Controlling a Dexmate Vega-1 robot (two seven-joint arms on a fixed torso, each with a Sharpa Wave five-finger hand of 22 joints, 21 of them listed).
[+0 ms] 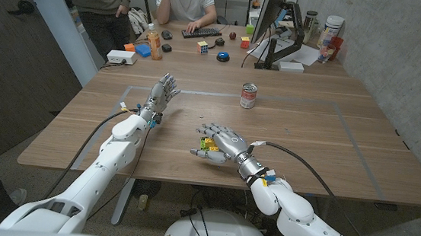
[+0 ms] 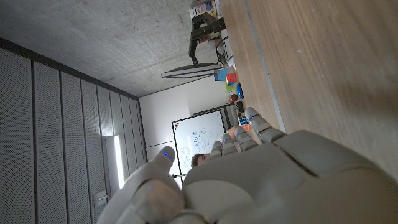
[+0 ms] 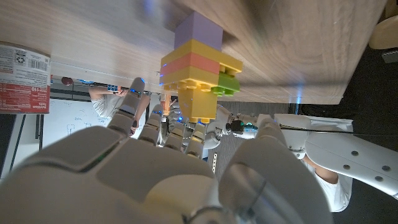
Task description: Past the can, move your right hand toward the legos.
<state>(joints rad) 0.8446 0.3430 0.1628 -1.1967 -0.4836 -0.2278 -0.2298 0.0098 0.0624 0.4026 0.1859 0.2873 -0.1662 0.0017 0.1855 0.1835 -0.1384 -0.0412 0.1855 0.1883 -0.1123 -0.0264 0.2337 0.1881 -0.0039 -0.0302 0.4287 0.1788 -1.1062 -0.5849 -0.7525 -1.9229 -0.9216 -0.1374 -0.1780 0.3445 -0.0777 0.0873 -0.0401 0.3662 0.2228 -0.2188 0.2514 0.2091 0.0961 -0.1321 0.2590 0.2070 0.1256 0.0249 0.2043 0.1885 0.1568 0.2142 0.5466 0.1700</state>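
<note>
Right hand [image 1: 220, 143] is at the legos [image 1: 208, 144] — fingers spread, thumb below the stack, no clear grip. Can [image 1: 248, 95] stands well beyond, mid-table. Left hand [image 1: 162, 93] — fingers apart, holding nothing, raised above the table [image 1: 331, 136].

My wooden table [image 1: 323, 143] has a thin pale line marking a rectangle on its top. A red and white can [image 1: 248, 95] stands upright far of the middle, a little right. Near the middle sits a small stack of bright bricks [image 1: 208, 143], yellow, green and purple. My right hand [image 1: 222, 143] is down at the bricks, just on their right side. My left hand [image 1: 161, 95] is above the wood well to the left, fingers pointing far
</note>
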